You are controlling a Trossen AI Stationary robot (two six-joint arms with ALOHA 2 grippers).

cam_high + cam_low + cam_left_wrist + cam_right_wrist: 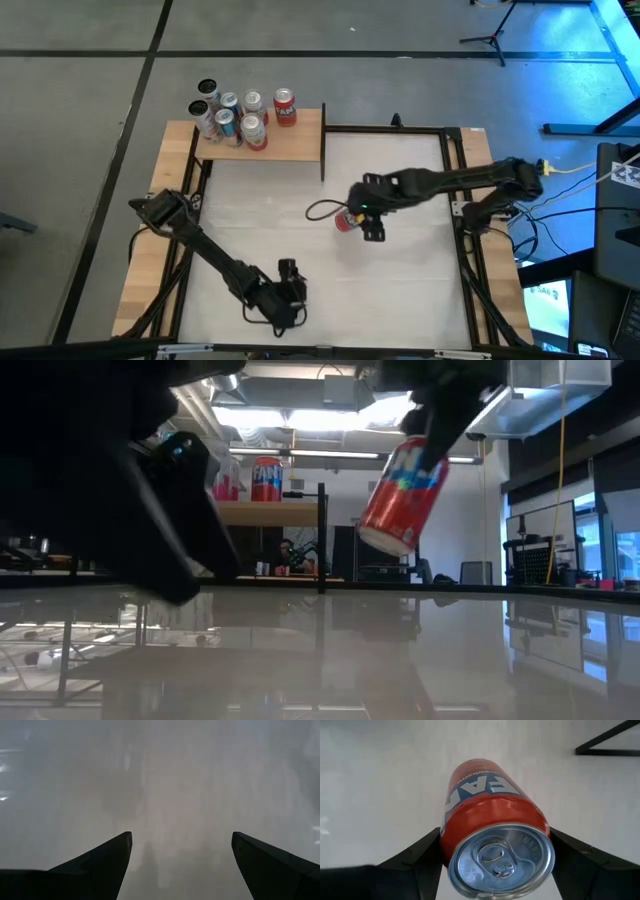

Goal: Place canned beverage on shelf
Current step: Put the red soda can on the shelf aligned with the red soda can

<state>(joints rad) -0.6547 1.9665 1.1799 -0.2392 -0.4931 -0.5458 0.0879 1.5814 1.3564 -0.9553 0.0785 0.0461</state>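
My right gripper (pixel 352 218) is shut on a red beverage can (pixel 490 810) above the middle of the white tabletop; the can also shows tilted in the low view (pixel 403 495). The shelf (pixel 268 138), a tan board with a black edge, stands at the table's far left and carries several cans (pixel 240 115), among them a red one (pixel 285 106). My left gripper (pixel 180 855) is open and empty, low over the table near its front edge (pixel 290 290). My right gripper pinches the can's side wall near its top end (pixel 470 837) between its two fingers, one on each side. The silver lid (pixel 502 860) faces the wrist camera. The can hangs lifted clear of the table, tilted, its bottom end lower (pixel 385 540).
A black upright post (pixel 323 140) and black frame bars (pixel 385 129) stand at the shelf's right end. A dark cable loop (pixel 320 210) hangs from my right arm's wrist above the table, left of the held can. Wooden side strips (pixel 145 260) run along the table's edges.
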